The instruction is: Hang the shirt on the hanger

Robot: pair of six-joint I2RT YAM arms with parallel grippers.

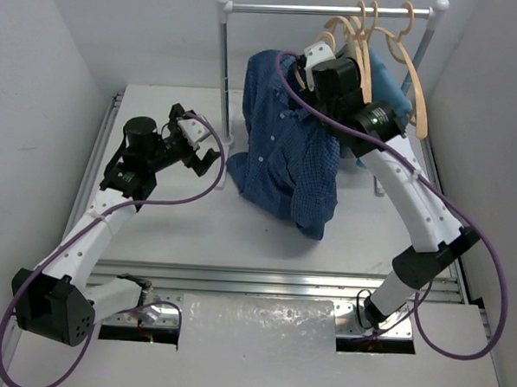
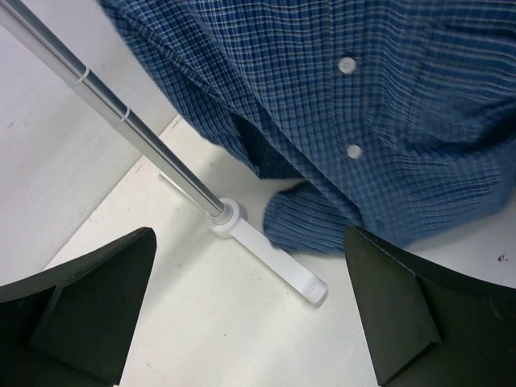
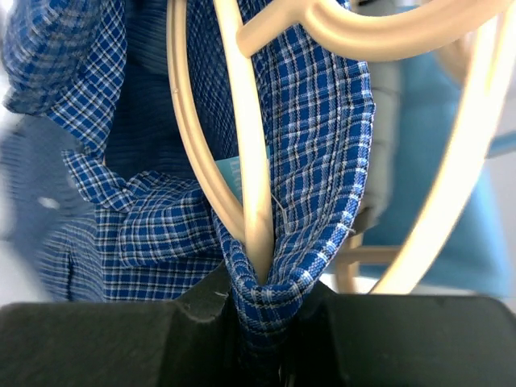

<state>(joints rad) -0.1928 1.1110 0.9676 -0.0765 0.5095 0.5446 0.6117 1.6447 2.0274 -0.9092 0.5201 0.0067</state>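
The dark blue checked shirt [image 1: 287, 152] hangs from below the rail down to the table, its lower part bunched on the surface. My right gripper [image 1: 320, 60] is up at the shirt's top and, in the right wrist view, the right gripper [image 3: 270, 310] is shut on a fold of the shirt [image 3: 322, 161]. A tan arm of the hanger [image 3: 260, 185] runs down inside that fold. The hanger [image 1: 341, 29] hooks on the rail. My left gripper [image 1: 200, 147] hovers open left of the shirt. Between the left gripper's [image 2: 250, 306] fingers lies bare table, with the shirt [image 2: 387, 121] beyond them.
A white clothes rack with a top rail [image 1: 329, 8] and a left post [image 1: 223, 70] stands at the back. Its foot [image 2: 274, 258] lies on the table by the shirt's hem. More tan hangers [image 1: 416, 80] and a light blue cloth [image 1: 390, 79] hang behind the right arm.
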